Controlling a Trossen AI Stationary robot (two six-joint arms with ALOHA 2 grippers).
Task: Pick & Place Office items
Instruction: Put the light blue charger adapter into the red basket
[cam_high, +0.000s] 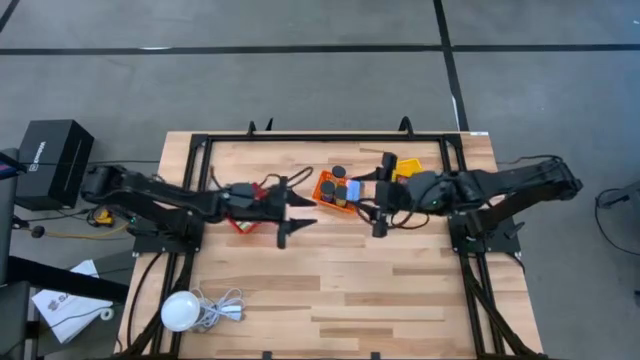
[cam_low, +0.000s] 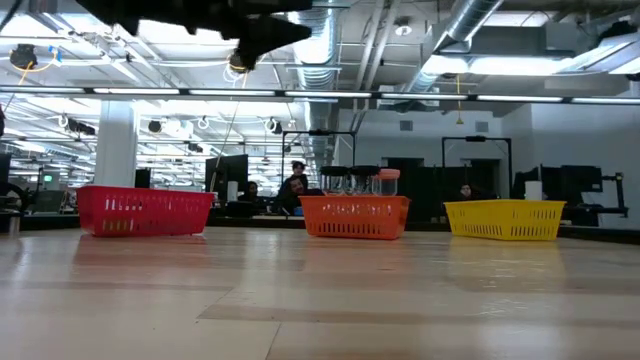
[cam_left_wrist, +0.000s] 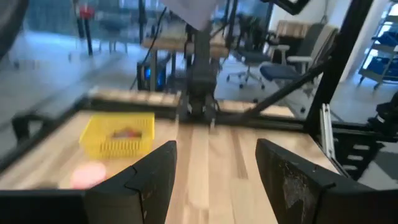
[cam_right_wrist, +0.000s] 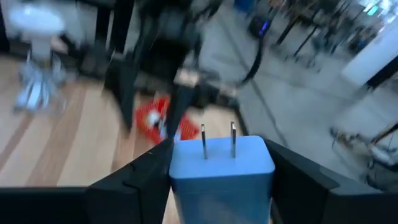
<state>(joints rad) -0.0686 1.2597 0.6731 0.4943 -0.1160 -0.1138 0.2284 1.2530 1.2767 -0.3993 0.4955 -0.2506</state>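
My right gripper (cam_high: 366, 192) reaches in from the table's right and is shut on a blue block (cam_right_wrist: 221, 168) with two metal prongs. In the high view the blue block (cam_high: 353, 188) sits by the orange basket's (cam_high: 330, 190) right edge. That basket holds black cylinders (cam_high: 338, 175), and a pink cylinder (cam_low: 388, 181) stands up among them. My left gripper (cam_high: 298, 207) is open over bare wood between the red basket (cam_high: 243, 222) and the orange one, touching nothing. Its fingers (cam_left_wrist: 149, 180) stand wide apart. My right gripper pinches the blue block between its two fingers, one on each side face (cam_right_wrist: 177, 171). The pronged end (cam_right_wrist: 217, 140) points away from the wrist. The fingers come in about level from the table's right. The block is lifted clear of the table.
Three mesh baskets stand in a row toward the far side: the red basket (cam_low: 145, 210), the orange basket (cam_low: 355, 215) and the yellow basket (cam_low: 505, 220). A white globe with a coiled cord (cam_high: 182, 310) lies at the near left corner. The near half of the table (cam_high: 380, 290) is bare wood.
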